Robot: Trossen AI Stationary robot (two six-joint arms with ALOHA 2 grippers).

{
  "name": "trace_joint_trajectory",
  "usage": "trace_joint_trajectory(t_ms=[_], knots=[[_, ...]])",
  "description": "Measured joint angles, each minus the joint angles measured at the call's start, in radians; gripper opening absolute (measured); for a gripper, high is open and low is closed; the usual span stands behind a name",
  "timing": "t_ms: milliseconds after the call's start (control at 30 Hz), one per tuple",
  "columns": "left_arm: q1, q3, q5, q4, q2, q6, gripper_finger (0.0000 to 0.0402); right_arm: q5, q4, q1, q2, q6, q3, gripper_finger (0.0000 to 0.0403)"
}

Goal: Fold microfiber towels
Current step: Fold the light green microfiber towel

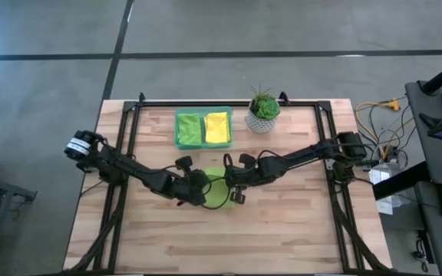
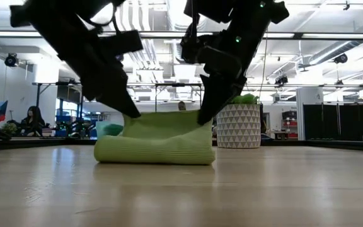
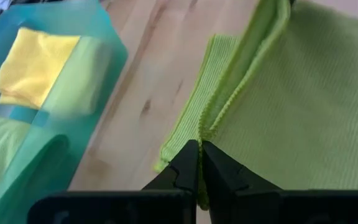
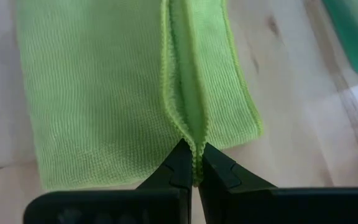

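Pinching lime green towel (image 1: 216, 189), left tool (image 1: 203, 192), right tool (image 1: 231, 188)

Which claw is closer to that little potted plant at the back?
The right claw: the potted plant stands behind it on its side. The left claw pinches the same lime green towel, farther away.

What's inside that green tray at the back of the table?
The green tray holds a folded lime green towel and a folded yellow towel, side by side. Anything lying beneath them is covered and cannot be seen.
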Motion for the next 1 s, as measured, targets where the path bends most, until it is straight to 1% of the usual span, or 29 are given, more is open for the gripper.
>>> trace_joint_trajectory(t_ms=[400,533,633,733,800,933,1000], knots=[[0.065,0.000,-0.008,0.005,0.024,0.001,0.0000,0.011,0.042,-0.048,0.002,-0.027,-0.036,0.0009],[0.078,0.000,-0.022,0.000,0.027,0.002,0.0005,0.015,0.049,-0.067,0.002,-0.026,-0.039,0.0019],[0.082,-0.001,-0.087,-0.002,0.027,0.002,0.0031,0.042,0.047,-0.085,0.002,-0.026,-0.039,0.0040],[0.082,-0.001,-0.165,-0.016,0.026,0.000,0.0070,0.047,0.048,-0.106,0.002,-0.026,-0.035,0.0067],[0.084,-0.001,-0.188,-0.026,0.026,0.002,0.0098,0.048,0.048,-0.118,0.002,-0.026,-0.033,0.0088],[0.088,-0.001,-0.184,-0.063,0.020,-0.004,0.0151,0.049,0.045,-0.134,-0.010,-0.026,-0.033,0.0130],[0.088,-0.001,-0.138,-0.080,0.009,-0.027,0.0169,0.048,0.034,-0.134,-0.032,-0.025,-0.036,0.0147]])
